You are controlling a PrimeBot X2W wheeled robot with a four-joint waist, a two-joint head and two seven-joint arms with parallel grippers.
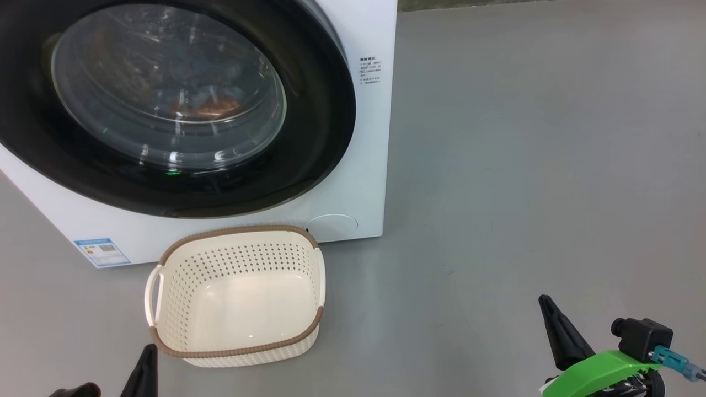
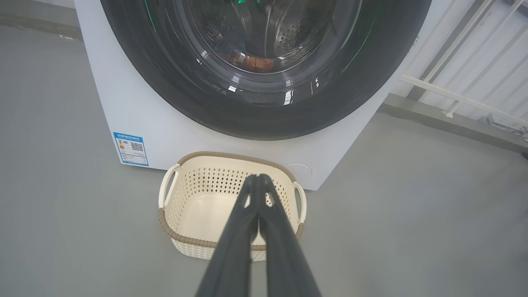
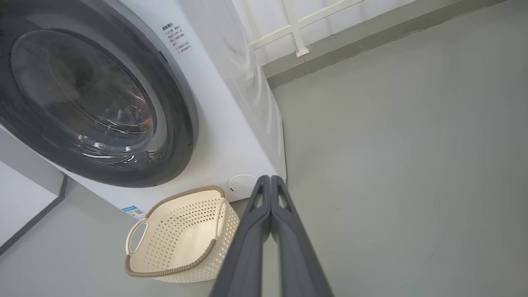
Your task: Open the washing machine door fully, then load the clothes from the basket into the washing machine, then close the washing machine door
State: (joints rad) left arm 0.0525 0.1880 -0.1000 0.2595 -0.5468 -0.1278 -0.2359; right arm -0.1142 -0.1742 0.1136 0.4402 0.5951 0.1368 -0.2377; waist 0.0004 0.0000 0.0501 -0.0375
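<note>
The white washing machine (image 1: 353,182) stands at the upper left, its round black-rimmed door (image 1: 325,110) shut flat against the front. Through the door glass I see bluish and orange-brown clothes (image 1: 204,102) lying in the drum. The cream basket (image 1: 309,270) with a brown rim sits on the floor just in front of the machine with nothing in it. My left gripper (image 2: 258,176) is shut, fingertips touching, held above the basket's near side. My right gripper (image 3: 270,177) is shut too, hanging over bare floor to the right of the basket (image 3: 144,264).
Grey floor (image 1: 524,165) spreads wide to the right of the machine. A white railing (image 2: 462,97) and a wall base run behind the machine's right side. A blue label sticker (image 1: 102,252) marks the machine's lower left corner.
</note>
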